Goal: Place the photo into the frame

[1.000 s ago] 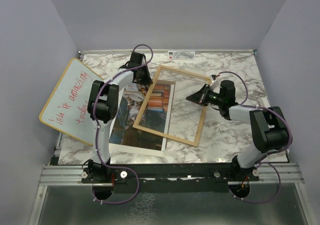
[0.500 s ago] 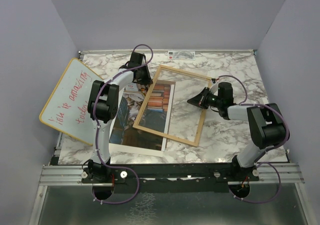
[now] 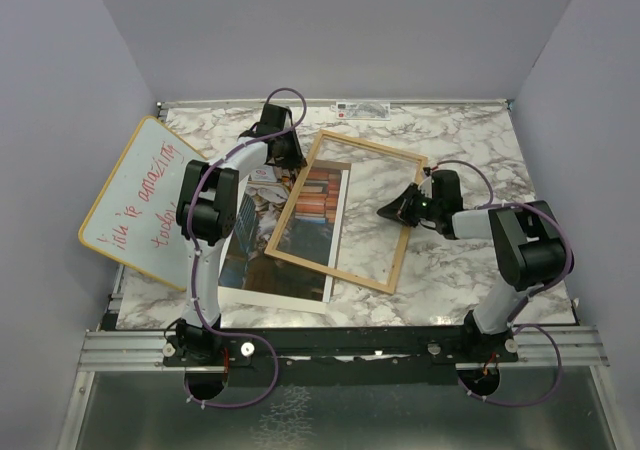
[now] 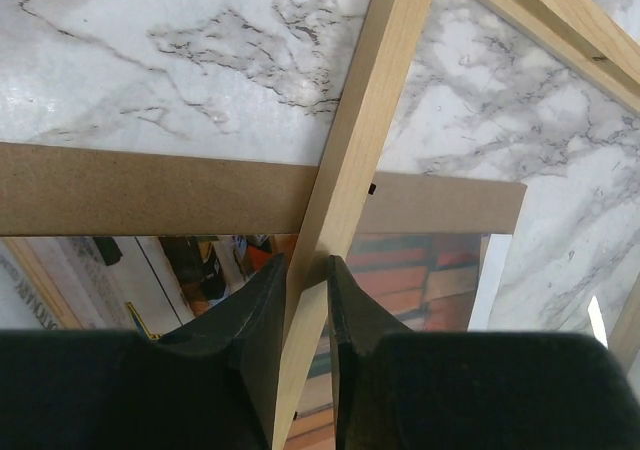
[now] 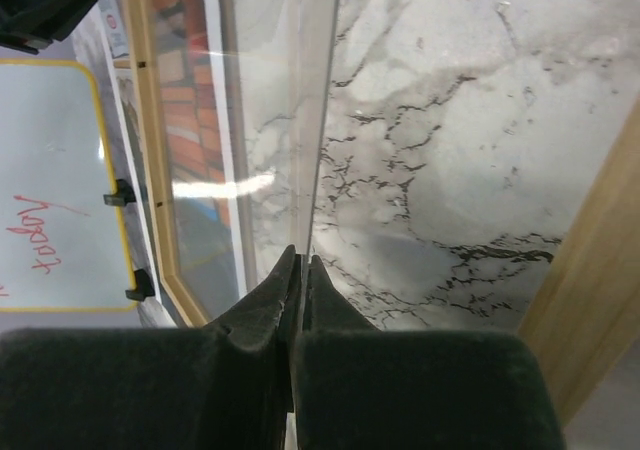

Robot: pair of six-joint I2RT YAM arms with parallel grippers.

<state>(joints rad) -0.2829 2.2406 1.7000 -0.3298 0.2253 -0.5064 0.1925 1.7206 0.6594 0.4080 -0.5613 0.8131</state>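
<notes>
The light wood frame [image 3: 370,147] lies tilted on the marble table [image 3: 470,140], its left half over the photo [image 3: 255,260] of a cat and books. My left gripper [image 3: 292,165] is at the frame's far left corner, and the left wrist view shows it [image 4: 307,265] shut on a wooden rail [image 4: 370,100], with the photo [image 4: 410,280] below. My right gripper [image 3: 383,213] reaches in over the frame's right side. In the right wrist view it [image 5: 298,260] is shut on the edge of the clear pane [image 5: 265,120].
A whiteboard [image 3: 140,200] with red handwriting leans at the left wall. A brown backing board [image 4: 150,190] lies under the frame's far end. Grey walls close in the table on three sides.
My right wrist has shifted a little left and toward the near side, still shut. The left arm and the photo have not moved.
</notes>
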